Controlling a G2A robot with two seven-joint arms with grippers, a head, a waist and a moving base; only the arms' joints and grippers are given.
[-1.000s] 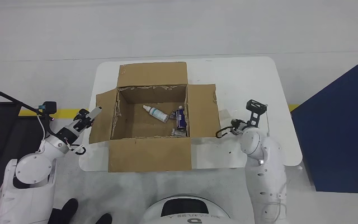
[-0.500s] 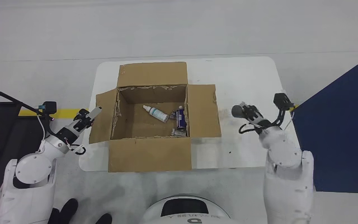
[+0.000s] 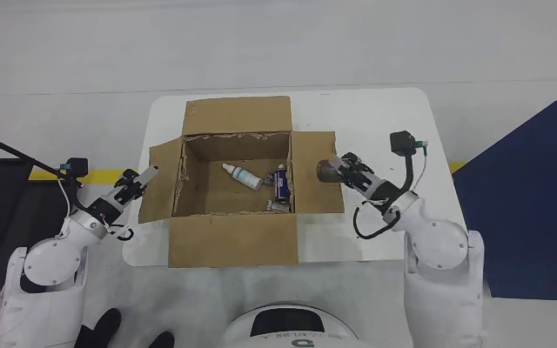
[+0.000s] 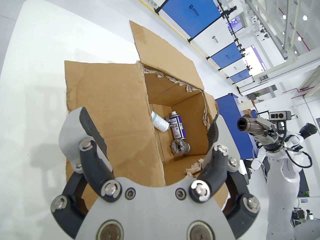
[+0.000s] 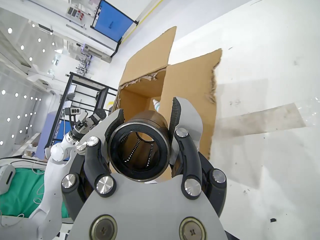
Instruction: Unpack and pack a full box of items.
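My left hand (image 4: 148,122) hangs spread and empty, just outside the left flap (image 3: 159,178). The box (image 3: 235,228) sits open straight ahead of it on the counter (image 3: 383,113), flaps folded out. Past that hand's fingertips, down on the box floor, lie a bottle (image 4: 160,123) and a can (image 4: 177,126) with a small metal part between them. A flange (image 4: 180,146) sits a little nearer the hand than the can. So four things are inside.

My right hand (image 5: 148,111) pinches a bearing (image 5: 140,148) across its barrel. The bearing's far end pokes out ahead of the fingers, above the right flap (image 3: 313,187) and short of the opening. The can and flange lie beyond and below this hand, just past the box's near wall.

I judge the job partway. If this is the packing half, four things are stowed. The bearing has yet to go over the wall and be let go. From here I can't tell whether it is going in or coming out.
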